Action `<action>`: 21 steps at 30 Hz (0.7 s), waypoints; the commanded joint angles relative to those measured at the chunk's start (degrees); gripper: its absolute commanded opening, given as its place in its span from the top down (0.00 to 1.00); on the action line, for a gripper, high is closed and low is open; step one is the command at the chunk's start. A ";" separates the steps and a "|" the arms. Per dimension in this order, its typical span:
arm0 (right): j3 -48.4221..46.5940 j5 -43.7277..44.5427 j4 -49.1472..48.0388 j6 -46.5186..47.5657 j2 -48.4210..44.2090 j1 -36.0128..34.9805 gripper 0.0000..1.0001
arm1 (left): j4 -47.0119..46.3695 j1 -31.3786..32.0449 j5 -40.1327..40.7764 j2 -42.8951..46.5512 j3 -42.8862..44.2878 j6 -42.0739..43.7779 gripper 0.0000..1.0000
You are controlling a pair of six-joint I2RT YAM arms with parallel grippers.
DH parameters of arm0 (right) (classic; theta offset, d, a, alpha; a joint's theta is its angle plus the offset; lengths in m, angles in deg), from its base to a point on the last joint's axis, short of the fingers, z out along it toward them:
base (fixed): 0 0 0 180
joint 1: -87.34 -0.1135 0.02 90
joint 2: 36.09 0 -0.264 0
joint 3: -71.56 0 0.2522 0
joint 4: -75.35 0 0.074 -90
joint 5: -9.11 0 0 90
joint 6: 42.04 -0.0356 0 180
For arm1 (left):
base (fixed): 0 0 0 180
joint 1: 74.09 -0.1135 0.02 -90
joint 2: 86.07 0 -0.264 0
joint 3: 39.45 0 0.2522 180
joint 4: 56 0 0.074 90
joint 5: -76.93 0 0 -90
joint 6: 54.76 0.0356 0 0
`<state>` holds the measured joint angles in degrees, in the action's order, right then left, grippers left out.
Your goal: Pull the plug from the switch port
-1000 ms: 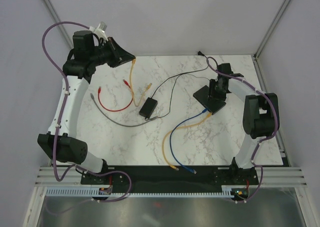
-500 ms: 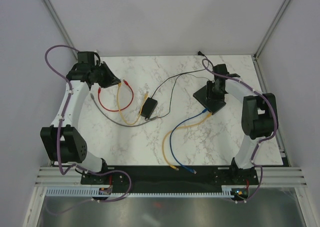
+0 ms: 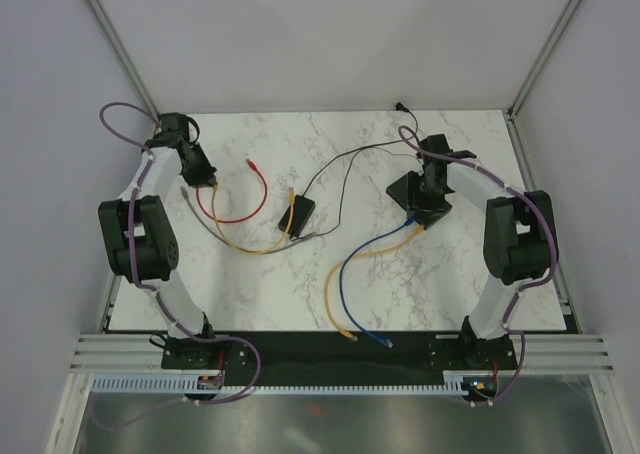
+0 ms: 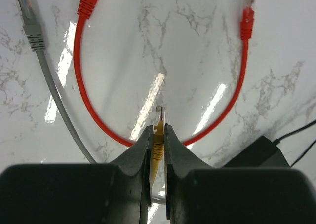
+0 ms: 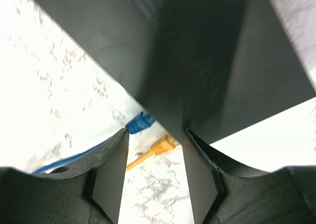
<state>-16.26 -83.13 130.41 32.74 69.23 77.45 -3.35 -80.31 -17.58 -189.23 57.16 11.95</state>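
Looking across the marble surface [image 3: 260, 294], I see the left claw [image 3: 205, 174] out at the far left. It is clamped tight on a yellow plug [image 4: 158, 140], with both fingers [image 4: 143, 145] pressed flat against the plug's sides and the clear tip poking out just past them. That plug hangs free over the surface, well apart from the switch [image 3: 415, 206]. A red cable [image 4: 79, 61] curls in a loop beneath the left claw [image 4: 158, 128], and a gray cable [image 4: 49, 81] lies just to the side of the loop. The black power brick [image 3: 297, 214] sits near the middle, with its thin cord trailing off.

Over on the right, the switch rests on the surface under the right claw [image 3: 430, 186]. From the right wrist, the fingers [image 5: 108, 179] stand apart with the switch [image 5: 222, 51] reaching down between them (whether they actually pinch it, I cannot tell). A blue plug [image 5: 140, 121] meets the switch's edge right there. A second yellow plug [image 5: 163, 145] lies just beside it, and I can't make out whether that one is seated in a port.
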 commanded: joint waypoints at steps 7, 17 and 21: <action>4.45 -0.75 3.17 -0.77 -6.61 -0.31 0.43 | -1.19 -4.06 6.09 -6.35 9.08 3.51 0.98; 5.86 -0.49 3.96 -0.68 -10.30 -0.31 0.40 | 1.09 -5.65 5.30 -10.84 14.35 4.04 0.97; 5.51 -0.31 4.05 -0.86 -10.48 -0.22 0.39 | 4.69 -5.91 6.88 -11.37 17.34 2.73 0.59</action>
<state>-10.47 -84.01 133.99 32.52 60.92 77.08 -1.07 -85.97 -12.99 -200.50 70.27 14.07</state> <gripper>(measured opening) 0.604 0.309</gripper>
